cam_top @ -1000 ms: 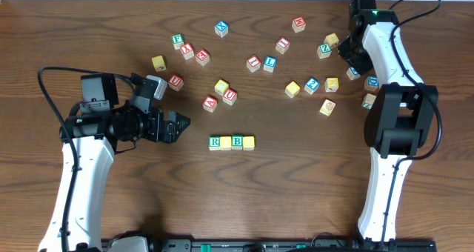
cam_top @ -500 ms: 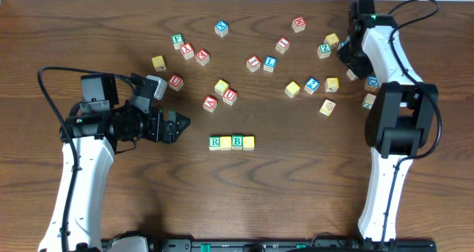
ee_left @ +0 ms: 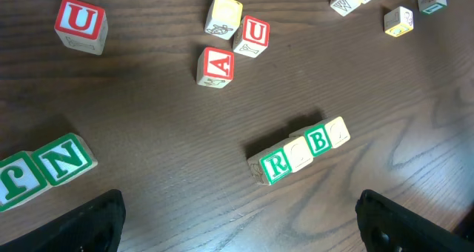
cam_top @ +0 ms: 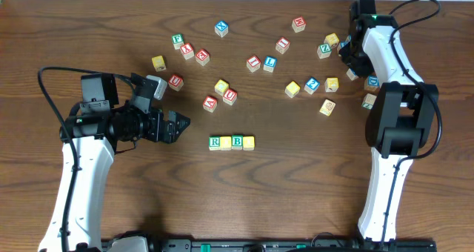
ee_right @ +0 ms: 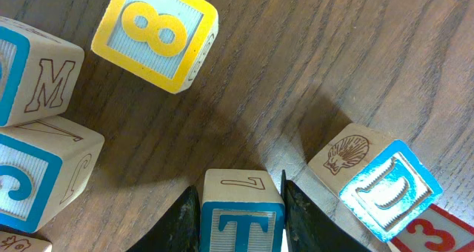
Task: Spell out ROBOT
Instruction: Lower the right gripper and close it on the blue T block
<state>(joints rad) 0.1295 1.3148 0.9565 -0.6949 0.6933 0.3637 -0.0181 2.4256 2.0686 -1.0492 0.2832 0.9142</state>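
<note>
Blue-faced T cube (ee_right: 242, 226) sits far right on our table (cam_top: 296, 193), pinched by our right gripper (ee_right: 238, 201). We have R cube (cam_top: 215, 141), first yellow cube (cam_top: 226, 142), B cube (cam_top: 237, 141) and second yellow cube (cam_top: 248, 141) touching in a row; only T is left. Small, square, smooth wood. Our left gripper (cam_top: 178, 124) gapes, empty.

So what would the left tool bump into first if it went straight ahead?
Probably the row of blocks, at its green R block end. Depth is unclear, so it might touch the table just short of them.
</note>
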